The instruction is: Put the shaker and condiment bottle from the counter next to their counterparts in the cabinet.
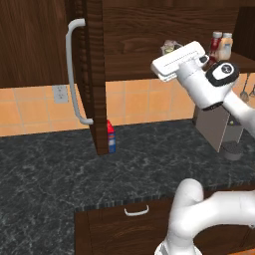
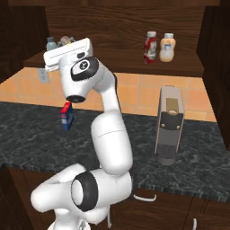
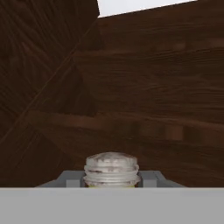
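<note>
broadly, the dark brown wooden wall cabinet (image 1: pixel 129 45) spans the top of both base views, its door (image 1: pixel 94 74) swung open edge-on with a long curved pale grey handle (image 1: pixel 73 69). below it the dark marbled stone tabletop (image 1: pixel 55 169) runs over brown wooden drawers (image 1: pixel 124 224) with pale handles, backed by orange tiles. the white arm reaches up from the base to the left part of the cabinet shelf (image 2: pixel 130 67), its hand lying roughly level at the shelf's height. a grey and cream box-shaped appliance (image 2: pixel 170 126) stands on the tabletop to the right of the arm.

on the shelf's right part a small red bottle with a white cap and pale label (image 2: pixel 150 47) stands upright just beside a pale beige bottle with a whitish cap (image 2: pixel 167 47). near the hand on the shelf sit small items, one with a bluish body (image 2: pixel 51 43), too blurred to name. a red-topped blue bottle (image 1: pixel 111 136) stands on the tabletop by the door's lower edge.

the jaws (image 3: pixel 111 183) are clenched on the small yellow-green shaker with a grey-silver cap (image 3: pixel 111 168), seen in the hand view with its cap between the finger tips and the cabinet's brown inner walls behind it.
</note>
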Tool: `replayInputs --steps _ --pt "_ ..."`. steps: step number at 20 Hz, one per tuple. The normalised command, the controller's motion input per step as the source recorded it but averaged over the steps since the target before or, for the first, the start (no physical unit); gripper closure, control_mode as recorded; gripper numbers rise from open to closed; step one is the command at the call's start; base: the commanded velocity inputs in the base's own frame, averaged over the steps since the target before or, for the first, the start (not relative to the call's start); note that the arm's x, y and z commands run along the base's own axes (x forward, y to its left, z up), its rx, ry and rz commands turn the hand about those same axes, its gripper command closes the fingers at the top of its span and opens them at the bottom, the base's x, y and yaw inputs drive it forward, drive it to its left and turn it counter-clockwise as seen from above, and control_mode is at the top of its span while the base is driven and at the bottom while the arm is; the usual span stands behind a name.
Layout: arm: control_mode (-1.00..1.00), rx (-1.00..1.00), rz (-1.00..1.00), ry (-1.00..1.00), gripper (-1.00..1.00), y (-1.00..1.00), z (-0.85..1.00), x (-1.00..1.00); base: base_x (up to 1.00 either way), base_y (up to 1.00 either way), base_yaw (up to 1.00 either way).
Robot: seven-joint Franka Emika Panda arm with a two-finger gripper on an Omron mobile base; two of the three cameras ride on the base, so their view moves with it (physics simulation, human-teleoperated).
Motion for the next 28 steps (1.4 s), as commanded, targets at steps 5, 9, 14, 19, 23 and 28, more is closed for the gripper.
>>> replayInputs --steps 5,9,14,19,23,28 --pt "-1.0 0.0 0.24 0.28 1.0 0.3 0.0 0.35 0.0 0.0 0.0" --pt "-1.0 0.0 0.22 0.29 1.0 0.35 -0.04 0.24 0.0 0.0 0.0" --pt "-1.0 -0.09 0.09 0.11 1.0 0.34 -0.03 0.21 0.0 0.0 0.0" --pt "-1.0 0.0 0.07 0.23 1.0 0.2 0.03 0.14 0.0 0.0 0.0" --pt "-1.0 0.0 0.08 0.08 1.0 0.12 0.01 0.07 0.0 0.0 0.0" --pt "-1.0 0.0 0.07 0.08 1.0 0.01 0.21 0.13 0.0 0.0 0.0"
